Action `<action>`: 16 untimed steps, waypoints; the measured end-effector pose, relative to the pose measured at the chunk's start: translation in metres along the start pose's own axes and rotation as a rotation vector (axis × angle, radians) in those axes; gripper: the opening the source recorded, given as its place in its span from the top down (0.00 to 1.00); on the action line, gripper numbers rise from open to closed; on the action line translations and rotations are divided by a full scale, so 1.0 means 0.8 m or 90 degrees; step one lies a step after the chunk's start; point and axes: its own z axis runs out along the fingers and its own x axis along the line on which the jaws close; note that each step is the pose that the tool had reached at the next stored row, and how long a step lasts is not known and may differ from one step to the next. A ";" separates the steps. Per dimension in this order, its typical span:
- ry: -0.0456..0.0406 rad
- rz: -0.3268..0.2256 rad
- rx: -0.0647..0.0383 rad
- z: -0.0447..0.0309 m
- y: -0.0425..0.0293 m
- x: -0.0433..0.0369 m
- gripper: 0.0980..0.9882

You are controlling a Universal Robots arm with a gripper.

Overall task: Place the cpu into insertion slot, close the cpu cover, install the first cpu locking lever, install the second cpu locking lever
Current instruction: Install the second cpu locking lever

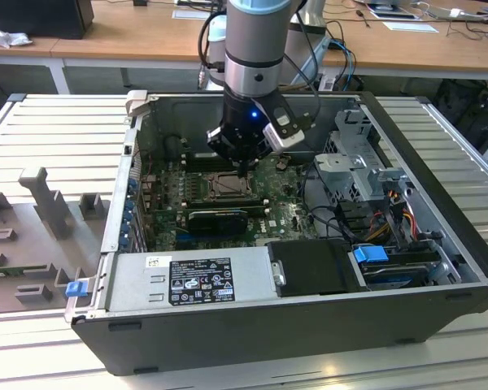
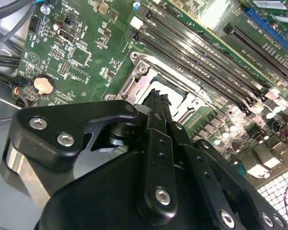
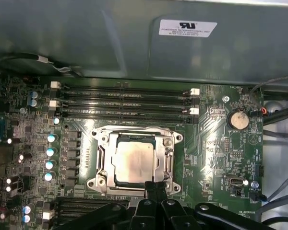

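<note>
Black linkages of the hand (image 3: 156,184) crowd the near edge of the first wrist view, its fingers drawn together to a narrow tip that holds nothing and sits at the edge of the insertion slot (image 3: 134,160). Seated in that slot is the cpu (image 3: 133,162), its pale metal top showing through the square cut-out of the cpu cover (image 3: 169,154), which looks to be lying down flat over it. So I judge the chip is placed and the cover closed, with the work now at the locking levers.

From the exterior view the hand (image 1: 244,169) hangs straight down into the open computer case (image 1: 439,244), right above the socket in the middle of the green motherboard (image 1: 289,215).

To do a lever well, I'd say the closed tip should press on the lever's end only, sweep it down and tuck it sideways under its catch, never bearing on the chip's top.

Counting: one cpu, one socket, one cover; four long memory slots (image 3: 125,100) beyond the socket; one round coin battery (image 3: 239,120). I cannot make out the levers well enough to count them.
</note>
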 end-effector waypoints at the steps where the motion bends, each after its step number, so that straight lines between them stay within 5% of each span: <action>1: 0.0000 0.000 0.000 -0.0001 -0.0016 0.000 0.99; 5: 0.0000 0.000 -0.001 -0.0007 -0.0151 0.001 0.99; 9: 0.0079 0.001 -0.026 0.0001 -0.0239 0.001 0.99; 13: 0.0096 0.001 -0.026 0.0124 -0.0261 0.002 0.99; 16: 0.0093 0.001 -0.033 0.0139 -0.0278 0.007 0.99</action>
